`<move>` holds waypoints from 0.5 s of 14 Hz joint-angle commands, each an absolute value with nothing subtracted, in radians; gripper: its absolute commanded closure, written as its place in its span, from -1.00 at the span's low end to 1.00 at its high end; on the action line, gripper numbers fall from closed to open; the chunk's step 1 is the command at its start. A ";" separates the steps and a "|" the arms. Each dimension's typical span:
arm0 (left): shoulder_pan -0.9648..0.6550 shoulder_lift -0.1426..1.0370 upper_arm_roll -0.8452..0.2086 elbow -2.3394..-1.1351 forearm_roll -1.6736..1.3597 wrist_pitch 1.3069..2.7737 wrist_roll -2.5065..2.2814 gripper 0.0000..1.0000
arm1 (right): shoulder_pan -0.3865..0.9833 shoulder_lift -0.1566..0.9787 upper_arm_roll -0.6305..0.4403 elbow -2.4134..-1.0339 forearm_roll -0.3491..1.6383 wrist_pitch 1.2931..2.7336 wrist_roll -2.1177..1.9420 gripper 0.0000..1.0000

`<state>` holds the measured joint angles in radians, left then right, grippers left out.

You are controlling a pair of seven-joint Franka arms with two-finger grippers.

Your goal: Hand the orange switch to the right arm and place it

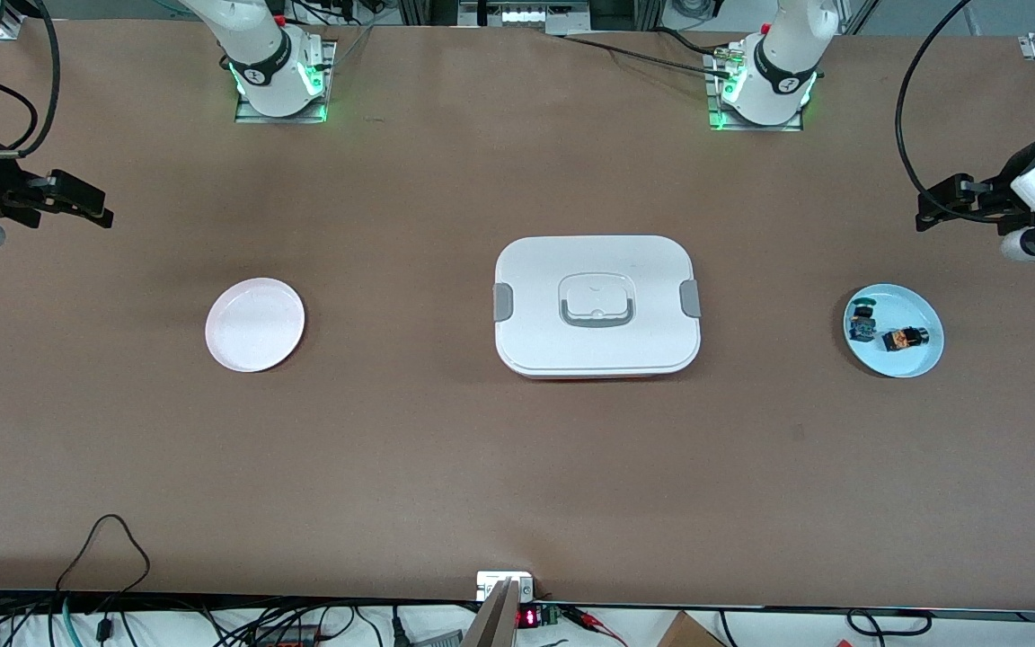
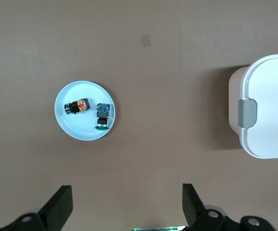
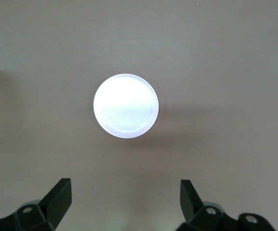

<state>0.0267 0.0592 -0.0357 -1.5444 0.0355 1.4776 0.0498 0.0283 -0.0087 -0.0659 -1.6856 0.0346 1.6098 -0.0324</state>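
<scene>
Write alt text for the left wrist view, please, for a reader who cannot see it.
A blue plate on the brown table holds the orange switch and, beside it, a green switch. The left gripper hangs over the table with its fingers open and empty. Part of a white lidded box shows at the edge.

Orange switch (image 1: 905, 339) on a light blue plate (image 1: 922, 364)

The small black-bodied switch, marked with orange and copper, is laid on its side on the plate at the left arm's end of the table, just beside a green-capped switch (image 1: 862, 322).
</scene>
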 commanded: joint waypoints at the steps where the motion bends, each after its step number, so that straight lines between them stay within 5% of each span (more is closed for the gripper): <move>1: 0.031 0.067 -0.038 -1.516 0.043 1.456 0.067 -1.00 | 0.025 0.003 -0.061 -1.661 0.043 1.606 -0.020 -1.00; 7: 0.031 0.067 -0.038 -1.516 0.040 1.456 0.064 -1.00 | 0.028 0.017 -0.060 -1.661 0.014 1.608 -0.017 -1.00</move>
<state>0.0267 0.0592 -0.0357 -1.5444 0.0355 1.4776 0.0498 0.0283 0.0034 -0.0659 -1.6834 0.0266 1.6104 -0.0324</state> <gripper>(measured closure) 0.000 0.000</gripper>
